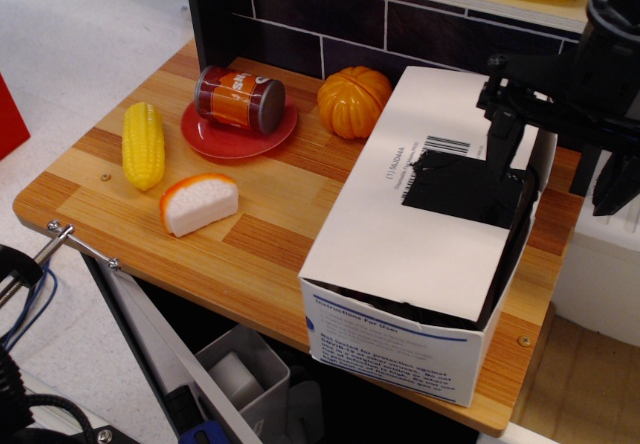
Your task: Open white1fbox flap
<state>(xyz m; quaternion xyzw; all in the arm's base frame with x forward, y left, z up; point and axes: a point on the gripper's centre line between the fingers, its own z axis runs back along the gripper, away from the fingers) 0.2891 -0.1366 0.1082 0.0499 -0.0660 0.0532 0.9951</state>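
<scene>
1 wooden tabletop [270, 234], dark tiled wall [330, 19] behind, white floor [70, 34].

one view only | camera stands high off the front-right of the wooden table [250, 234], looking down and across toward the dark tiled back wall [330, 24] | mid-range, whole tabletop in frame | white1fbox [420, 234] nearest the lens at right | floor visible at left

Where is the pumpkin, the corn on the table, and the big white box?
pumpkin [352, 100]: main view, on its orange ribbed side.
corn on the table [143, 144]: main view, middle of the yellow cob.
white box [385, 209]: main view, on the bare white top flap.
</scene>
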